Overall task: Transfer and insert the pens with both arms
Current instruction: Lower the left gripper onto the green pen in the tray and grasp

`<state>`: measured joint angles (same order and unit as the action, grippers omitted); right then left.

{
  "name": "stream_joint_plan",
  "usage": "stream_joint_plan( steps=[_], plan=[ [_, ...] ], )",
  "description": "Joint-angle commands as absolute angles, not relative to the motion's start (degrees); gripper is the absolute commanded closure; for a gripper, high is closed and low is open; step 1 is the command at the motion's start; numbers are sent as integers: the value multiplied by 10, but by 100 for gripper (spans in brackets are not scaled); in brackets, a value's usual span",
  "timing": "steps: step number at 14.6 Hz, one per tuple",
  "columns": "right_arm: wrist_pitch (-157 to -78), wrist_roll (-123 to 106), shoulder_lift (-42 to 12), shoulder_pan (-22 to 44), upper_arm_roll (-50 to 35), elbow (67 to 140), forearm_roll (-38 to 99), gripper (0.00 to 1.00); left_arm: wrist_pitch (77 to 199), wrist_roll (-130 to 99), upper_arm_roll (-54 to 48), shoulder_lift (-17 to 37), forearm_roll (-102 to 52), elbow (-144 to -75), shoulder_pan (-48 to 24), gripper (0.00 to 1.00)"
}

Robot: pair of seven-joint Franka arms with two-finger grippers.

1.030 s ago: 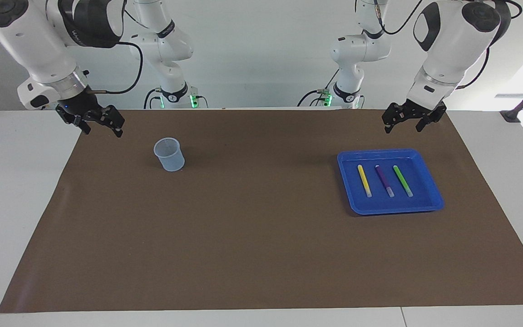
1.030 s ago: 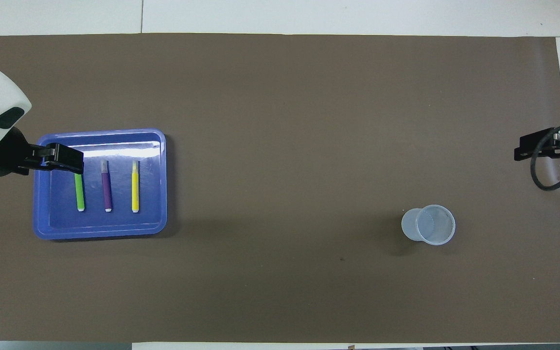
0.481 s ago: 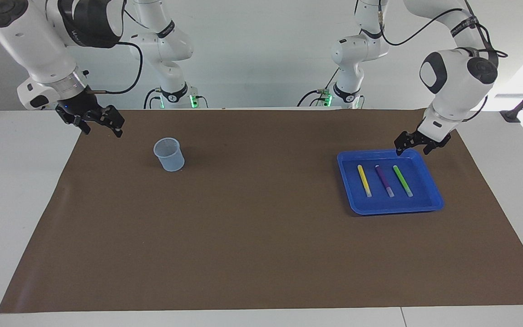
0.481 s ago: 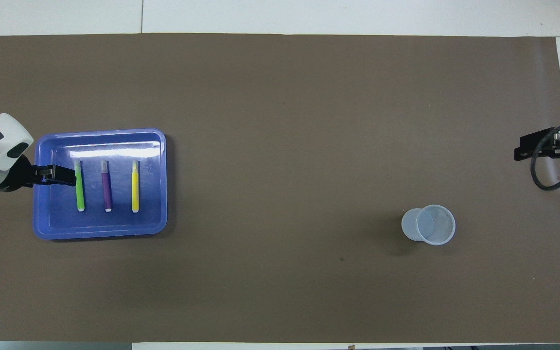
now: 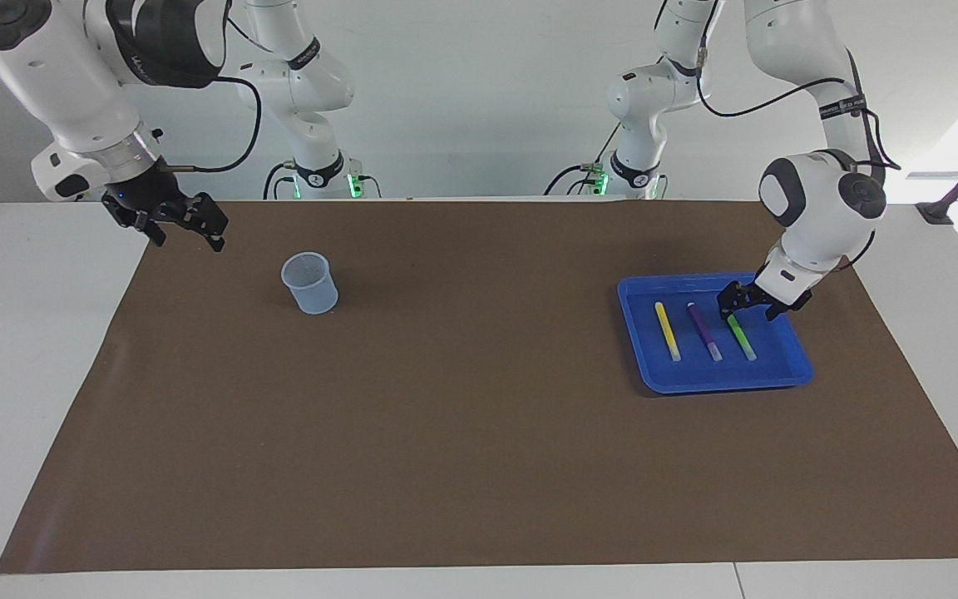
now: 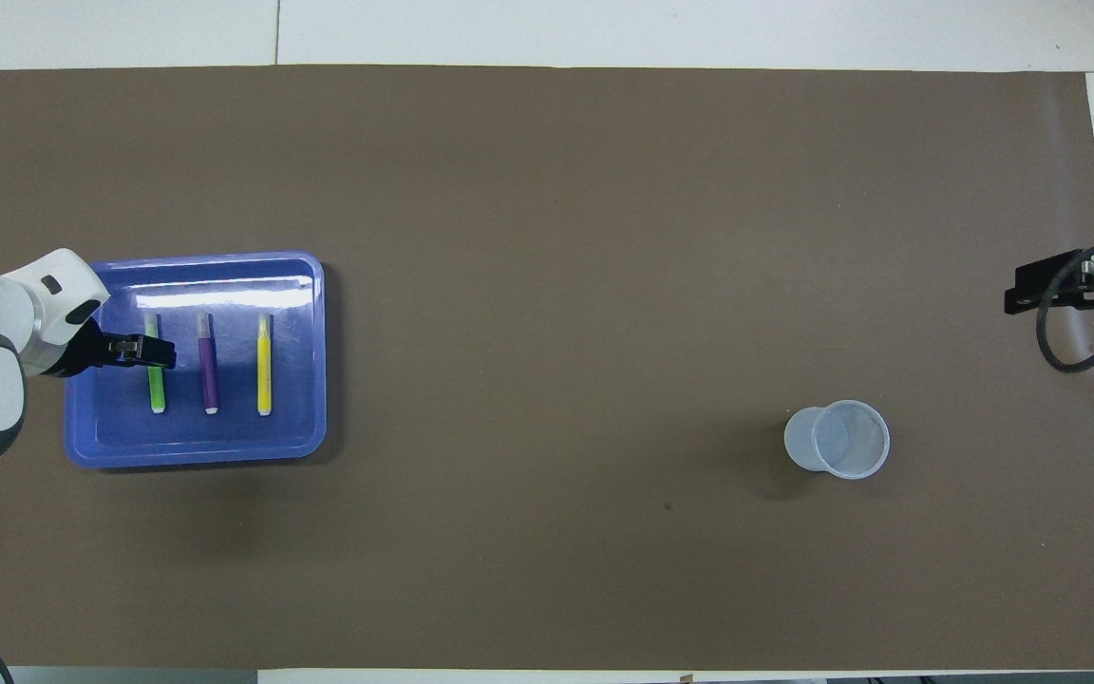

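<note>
i've dropped the left end effector (image 5: 748,308) into the shallow blue plastic tray (image 5: 797,368), jaws open above the slim green marker pen (image 5: 743,339), not gripped yet. purple pen (image 5: 704,329) & yellow pen (image 5: 667,329) lie beside it; right end effector (image 5: 182,225) waits open, so first pick is imminent imo.

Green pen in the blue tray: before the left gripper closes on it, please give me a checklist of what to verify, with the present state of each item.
1. Left gripper is down over the green pen: not yet, still lowering.
2. Left gripper open: ok.
3. Green pen lies flat in the blue tray, apart from the purple pen: ok.
4. Fingers straddle the pen: cannot tell.
5. Cup stands upright, nothing in it: ok.
6. Right gripper open, waiting over the mat's edge near the cup: ok.
</note>
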<state>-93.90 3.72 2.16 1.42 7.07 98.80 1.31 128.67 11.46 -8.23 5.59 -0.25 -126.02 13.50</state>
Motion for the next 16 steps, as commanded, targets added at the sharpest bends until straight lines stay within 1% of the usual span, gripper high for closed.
stream_joint_plan(
  steps=[1, 6, 9, 11, 15, 16],
  plan=[
    [-928, 24, 28, 13, 73, 990, 24, 0, 1329, 128, -84, 60, -4, -1290, 149, 9],
    [-928, 24, 28, 13, 73, 990, 24, 0, 1353, 124, -84, 79, -4, -1288, 149, 26],
    [-928, 24, 28, 13, 73, 990, 24, 0, 1361, 123, -84, 87, -4, -1284, 148, 29],
    [-928, 24, 28, 13, 73, 990, 24, 0, 1367, 123, -84, 90, -4, -1284, 145, 34],
    [-928, 24, 28, 13, 73, 990, 24, 0, 1383, 123, -84, 99, -4, -1284, 147, 38],
    [-928, 24, 28, 13, 73, 990, 24, 0, 1383, 123, -84, 99, -4, -1284, 146, 42]
  ],
)
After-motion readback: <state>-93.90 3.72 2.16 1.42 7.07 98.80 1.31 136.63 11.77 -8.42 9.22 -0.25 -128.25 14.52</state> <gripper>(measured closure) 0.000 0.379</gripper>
